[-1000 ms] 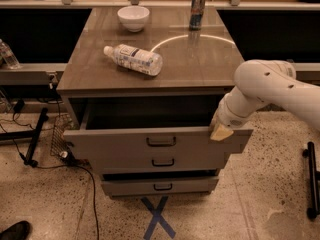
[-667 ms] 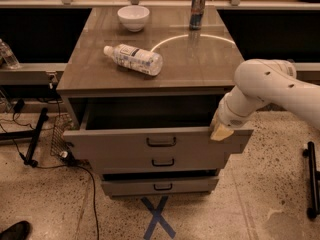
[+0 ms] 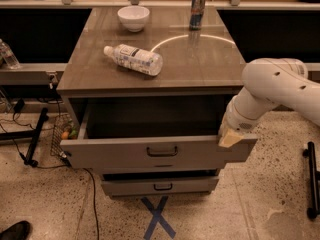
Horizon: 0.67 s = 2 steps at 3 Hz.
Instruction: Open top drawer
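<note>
The top drawer (image 3: 115, 154) is pulled well out of the grey-brown cabinet, and its deep, dark box (image 3: 150, 116) is open to view. Its wide front has a dark loop handle (image 3: 161, 151) at centre. My gripper (image 3: 230, 137), on the white arm (image 3: 272, 86) coming in from the right, sits at the right end of the drawer front's top edge, touching it. It is well to the right of the handle.
A shallower drawer front (image 3: 160, 185) sits shut below. On the cabinet top (image 3: 200, 66) lie a plastic bottle (image 3: 133, 59) on its side, a white bowl (image 3: 133, 17) and a can (image 3: 197, 4). A blue tape X (image 3: 157, 216) marks the floor. Cables and a stand (image 3: 35, 136) are at left.
The drawer front has come slightly further out toward the camera, and my gripper has moved with it at the drawer's right end.
</note>
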Motion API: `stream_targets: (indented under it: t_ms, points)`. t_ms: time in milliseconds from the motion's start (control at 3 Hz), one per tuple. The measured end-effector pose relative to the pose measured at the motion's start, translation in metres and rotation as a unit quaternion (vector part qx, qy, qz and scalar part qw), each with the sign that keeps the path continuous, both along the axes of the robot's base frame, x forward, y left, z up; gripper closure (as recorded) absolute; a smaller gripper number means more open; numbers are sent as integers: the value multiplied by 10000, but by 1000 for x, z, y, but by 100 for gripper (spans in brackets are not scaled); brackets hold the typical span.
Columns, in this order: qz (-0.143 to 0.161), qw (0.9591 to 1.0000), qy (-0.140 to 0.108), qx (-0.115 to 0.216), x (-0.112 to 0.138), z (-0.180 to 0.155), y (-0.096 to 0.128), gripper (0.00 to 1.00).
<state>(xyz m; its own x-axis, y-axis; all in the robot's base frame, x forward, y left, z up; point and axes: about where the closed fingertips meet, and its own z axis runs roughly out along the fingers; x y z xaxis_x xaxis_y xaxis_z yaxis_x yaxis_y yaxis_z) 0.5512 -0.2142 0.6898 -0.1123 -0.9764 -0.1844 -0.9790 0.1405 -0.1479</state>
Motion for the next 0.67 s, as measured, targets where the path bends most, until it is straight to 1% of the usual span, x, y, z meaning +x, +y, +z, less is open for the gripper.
stream_targets:
  t_ms: [333,667]
  points:
    - [7,10000,43,-39,-5,1,-3,6]
    - [64,9985,399,-362,-46,14,-27,0]
